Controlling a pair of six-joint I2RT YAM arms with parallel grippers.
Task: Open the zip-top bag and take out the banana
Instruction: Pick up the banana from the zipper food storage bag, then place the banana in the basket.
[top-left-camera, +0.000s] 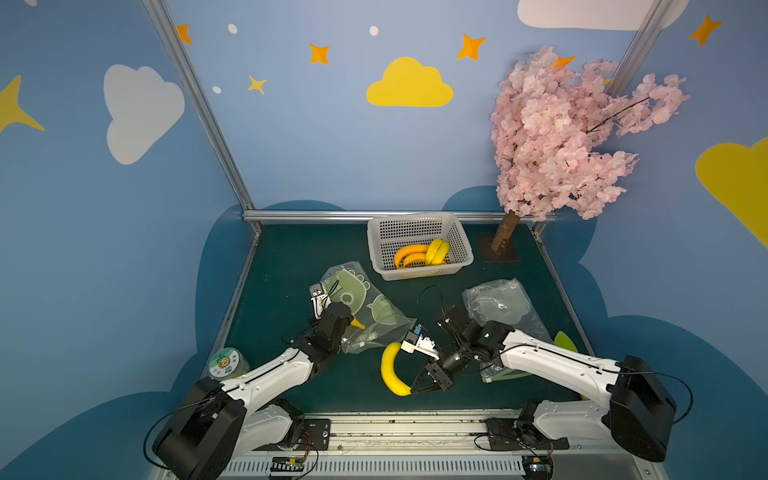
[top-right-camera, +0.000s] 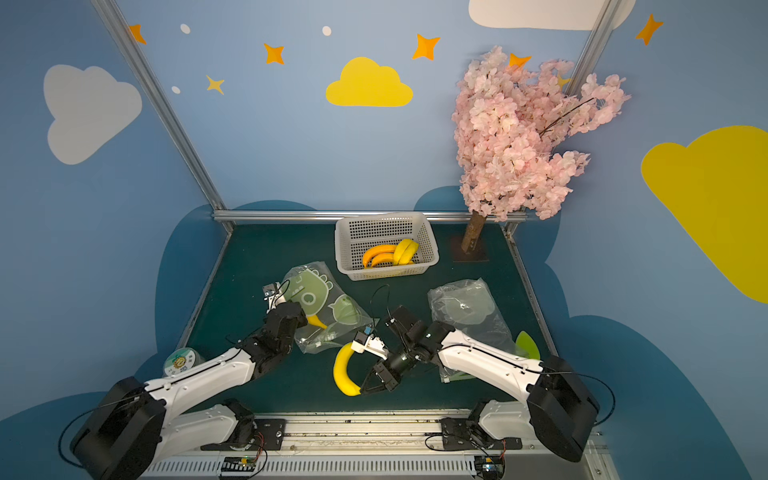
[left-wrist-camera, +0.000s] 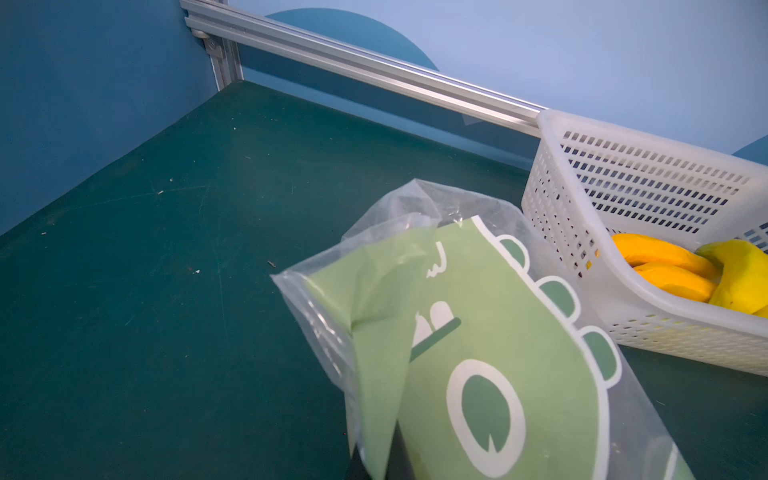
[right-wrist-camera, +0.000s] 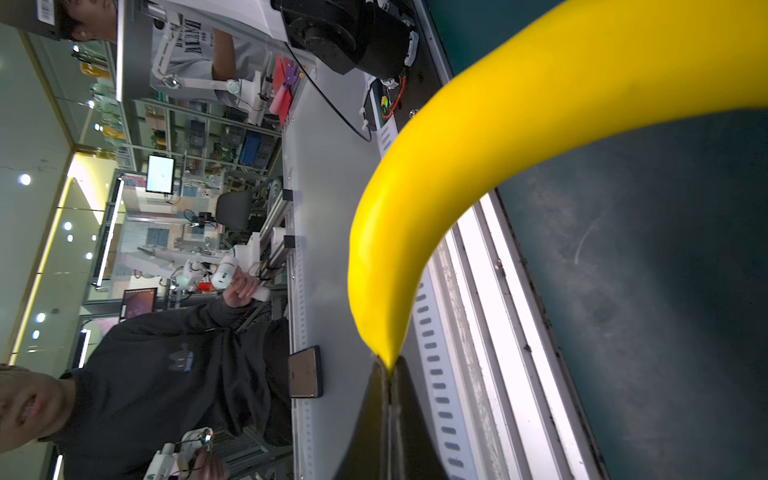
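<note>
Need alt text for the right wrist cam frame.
The right gripper is shut on the tip of a yellow banana that arcs across the frame, with the dark green table behind it. Two people are visible beyond the table's edge.

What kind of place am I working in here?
Probably a staged robot-lab booth: painted cloud walls on an aluminium frame, a fake blossom tree, and, in the right wrist view, people and monitors outside.

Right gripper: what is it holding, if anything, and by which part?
The banana, pinched at its pointed end between the shut fingers of the right gripper.
</note>
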